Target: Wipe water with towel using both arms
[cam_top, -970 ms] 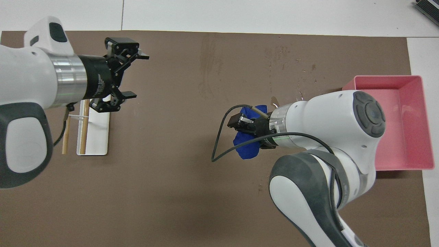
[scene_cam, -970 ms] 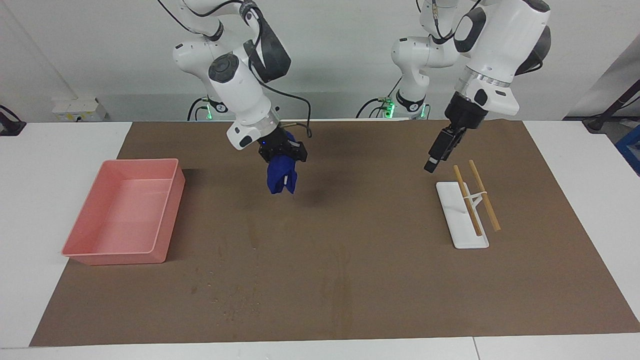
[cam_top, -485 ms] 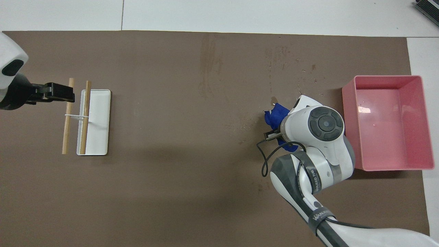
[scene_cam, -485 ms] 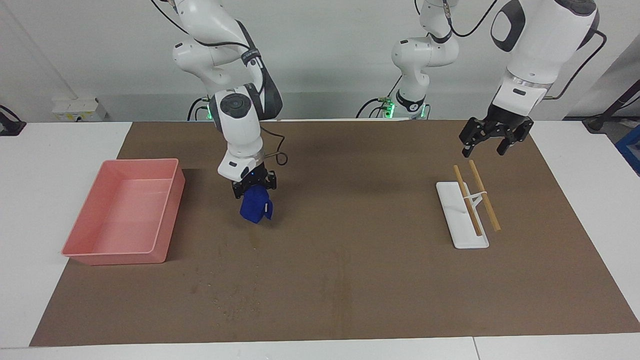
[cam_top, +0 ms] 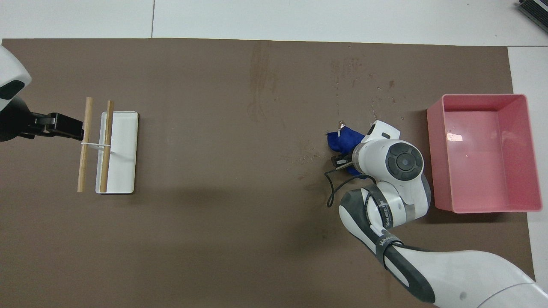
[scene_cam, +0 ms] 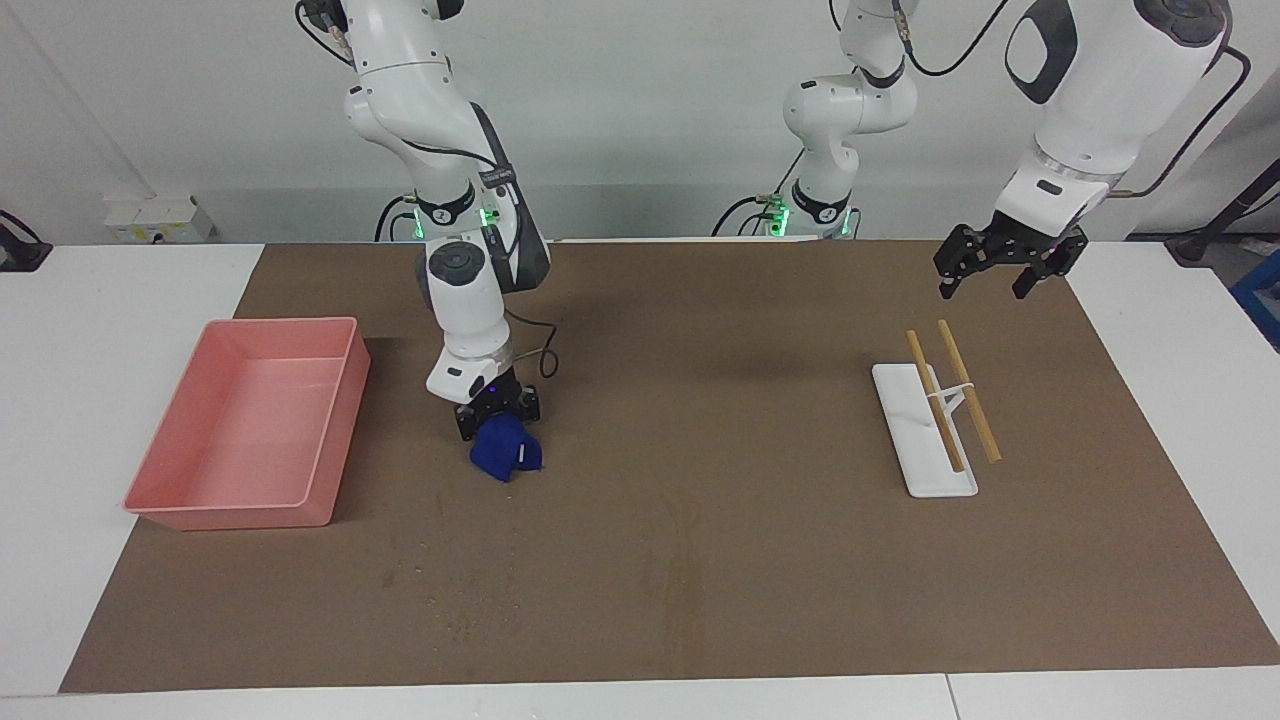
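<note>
Lowered since before, right tool (scene_cam: pixel 497 412) grips towel (scene_cam: pixel 506 455), seemingly touching mat (scene_cam: pixel 700 560); left tool (scene_cam: pixel 1003 262) open.

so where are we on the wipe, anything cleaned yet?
Done: the right gripper has the blue towel gripped and down on the brown mat. In hand: the towel sits just short of the water droplets, which lie farther from the robots and look unwiped. Left: the wiping itself. The left gripper waits open over the mat near the chopsticks.
</note>
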Controlling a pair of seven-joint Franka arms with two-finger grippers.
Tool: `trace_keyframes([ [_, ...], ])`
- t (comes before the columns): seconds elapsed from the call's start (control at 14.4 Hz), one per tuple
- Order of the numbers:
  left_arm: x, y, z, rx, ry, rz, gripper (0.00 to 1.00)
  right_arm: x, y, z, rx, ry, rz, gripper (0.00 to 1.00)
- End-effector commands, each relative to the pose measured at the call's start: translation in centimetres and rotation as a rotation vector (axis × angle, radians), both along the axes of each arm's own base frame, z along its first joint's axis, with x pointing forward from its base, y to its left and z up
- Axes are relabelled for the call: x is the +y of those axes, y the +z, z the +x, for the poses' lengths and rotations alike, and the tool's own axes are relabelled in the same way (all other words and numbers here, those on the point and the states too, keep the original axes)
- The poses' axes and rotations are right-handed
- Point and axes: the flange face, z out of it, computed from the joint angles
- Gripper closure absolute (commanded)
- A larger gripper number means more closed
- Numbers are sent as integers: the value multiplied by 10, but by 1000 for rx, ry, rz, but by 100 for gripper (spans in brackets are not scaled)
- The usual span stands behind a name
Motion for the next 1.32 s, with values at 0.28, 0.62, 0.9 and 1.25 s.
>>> trace_keyframes([
  [0.28, -3, 33, -10, 27, -25, 13, 0, 7, -25, 85, -82, 3, 2, 100],
  [0.62, -3, 48, -17, 42, -26, 4, 0, 0, -26, 125, -135, -23, 11, 100],
  [0.9, -1, 53, -22, 18, -24, 8, 0, 23, -22, 126, -107, -187, 159, 100],
  [1.25, 0, 51, -24, 11, -16, 7, 0, 23, -41, 101, 83, -292, 216, 100],
])
